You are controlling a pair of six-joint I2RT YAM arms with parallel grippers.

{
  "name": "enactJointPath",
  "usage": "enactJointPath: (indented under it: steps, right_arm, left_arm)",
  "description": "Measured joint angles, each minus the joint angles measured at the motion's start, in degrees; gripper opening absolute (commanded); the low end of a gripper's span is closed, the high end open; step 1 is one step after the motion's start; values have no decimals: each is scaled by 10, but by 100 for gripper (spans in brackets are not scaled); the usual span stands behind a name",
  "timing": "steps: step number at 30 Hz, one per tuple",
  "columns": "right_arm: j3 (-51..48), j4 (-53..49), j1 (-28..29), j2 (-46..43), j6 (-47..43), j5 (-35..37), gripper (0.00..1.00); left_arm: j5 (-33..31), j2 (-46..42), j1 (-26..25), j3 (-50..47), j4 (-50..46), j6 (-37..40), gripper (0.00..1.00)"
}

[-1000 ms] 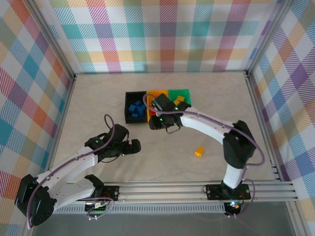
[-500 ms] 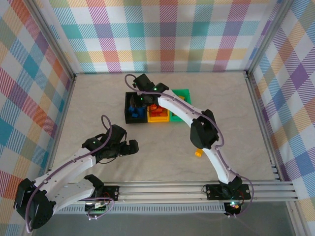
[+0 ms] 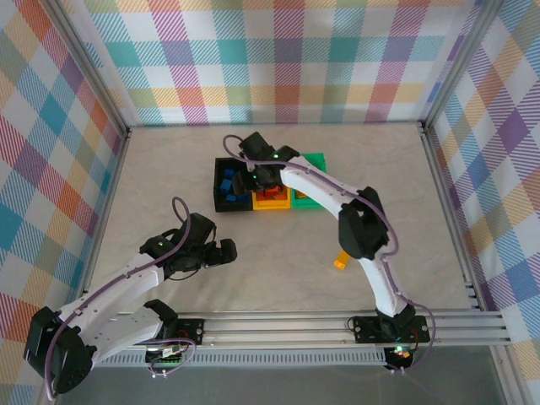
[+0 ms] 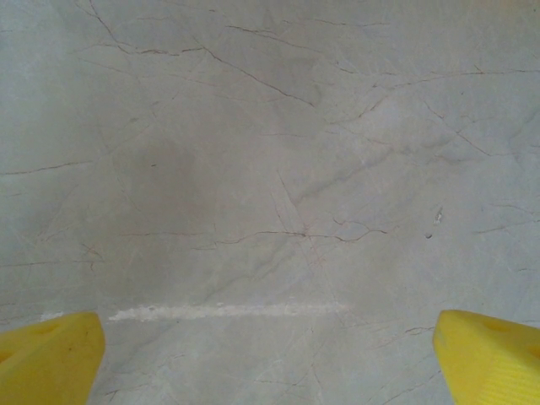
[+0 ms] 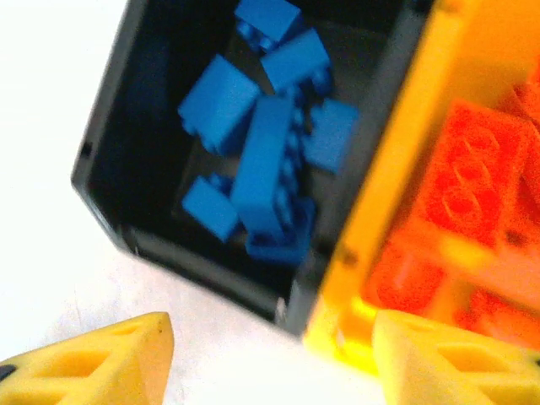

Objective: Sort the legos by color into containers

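A heap of blue legos (image 5: pixel 270 169) is seen inside the black bin (image 5: pixel 110 160), and orange legos (image 5: pixel 472 194) are packed in the yellow-orange bin (image 5: pixel 396 169) joined to it at 3 o'clock. In the top view the green bin (image 3: pixel 315 159) is found at the 3 o'clock end of the row, and the row is set toward the 12 o'clock side of the table (image 3: pixel 169 186). One lone orange-yellow brick (image 3: pixel 341 261) is left on the table, well apart from the bins at about 5 o'clock of them, just beside the right arm's (image 3: pixel 375 253) forearm.

The right gripper (image 5: pixel 270 342) is held above the near wall shared by the black and yellow-orange bins. Its yellow fingers (image 5: pixel 101 363) are spread wide with nothing between them, and the blue legos lie at 12 o'clock of the gap. Seen from above, the right arm is raised from its base at 6 o'clock, bent at the elbow, and stretched toward 10 o'clock across the green bin, so that its gripper (image 3: pixel 256 179) is placed over the bins.

The left arm (image 3: pixel 118 291) is extended low toward 2 o'clock, and the left gripper (image 3: pixel 229 251) is pointed toward 3 o'clock, well apart from the bins. In the left wrist view its fingers (image 4: pixel 51 354) are parted widely over bare table, with nothing held.
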Motion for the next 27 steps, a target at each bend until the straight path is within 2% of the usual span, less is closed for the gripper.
enactJointPath:
  steps: [6, 12, 15, 20, 27]
  right_arm:
    - [-281, 41, 0, -221, 36, 19, 80]
    - [-518, 23, 0, -394, 102, 39, 82]
    - [-603, -13, -2, -464, 138, 50, 84]
    - [-651, -67, -26, -535, 177, 60, 84]
    - [-693, -55, -97, -494, 184, 57, 81]
  left_arm:
    - [8, 14, 0, 0, 6, 0, 100]
    - [14, 29, 3, 0, 26, 0, 100]
    - [15, 34, 4, 0, 38, 0, 100]
    - [19, 46, 6, -1, 58, 0, 100]
    - [22, 56, 6, -7, 67, -1, 100]
